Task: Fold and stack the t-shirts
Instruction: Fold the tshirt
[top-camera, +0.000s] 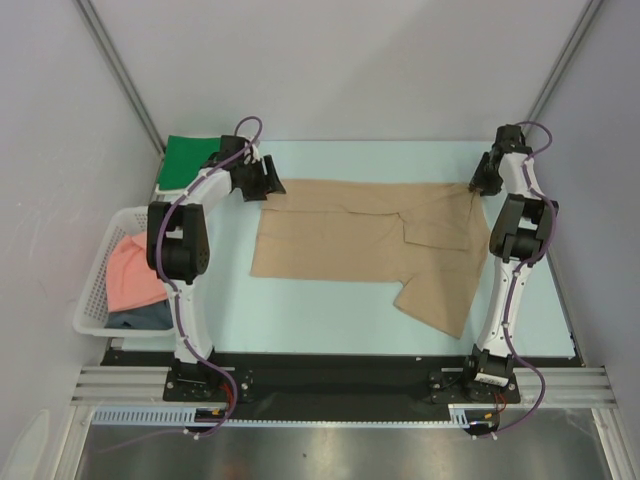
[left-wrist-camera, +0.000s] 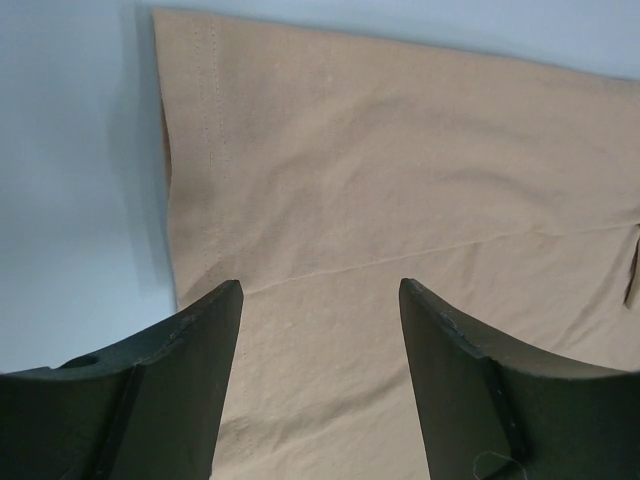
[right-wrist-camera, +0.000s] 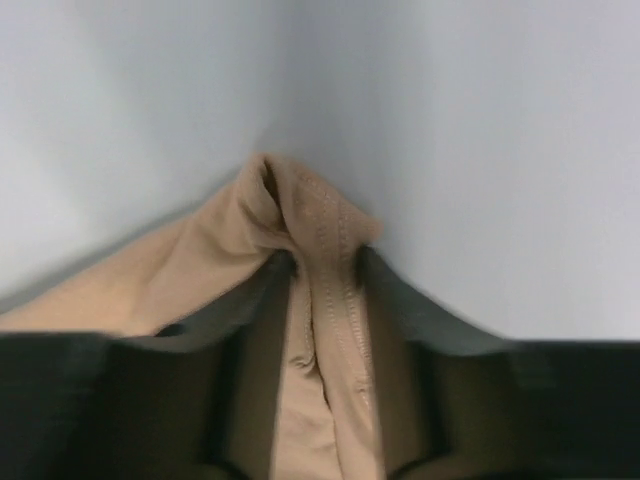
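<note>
Far left, the basket (top-camera: 92, 300) sat at the bench (top-camera: 330, 325) edge w/ the pink t-shirt (top-camera: 133, 275) heaped over the grey-blue t-shirt (top-camera: 148, 318), both unfolded, prob. parked there as the queue. Behind it, in the far left corner, the green t-shirt (top-camera: 187, 158) lay folded flat, likely the base of the stack. Next along, the left tool (top-camera: 268, 186) hung over the far left corner of the tan t-shirt (top-camera: 345, 240), jaws wide apart w/ nothing btwn them. Its wrist view showed the stitched edge right below, so it looked lined up to pinch that corner. The tan t-shirt was spread across mid-bench, one sleeve trailing toward the near right. At its far right corner the right tool (top-camera: 476, 186) had its jaws pressed in on a bunched fold of hem, still closing, cloth btwn them not yet gripped. Prob. both far corners were wanted so the far edge could lift & fold over evenly; the left grab was not yet made.
</note>
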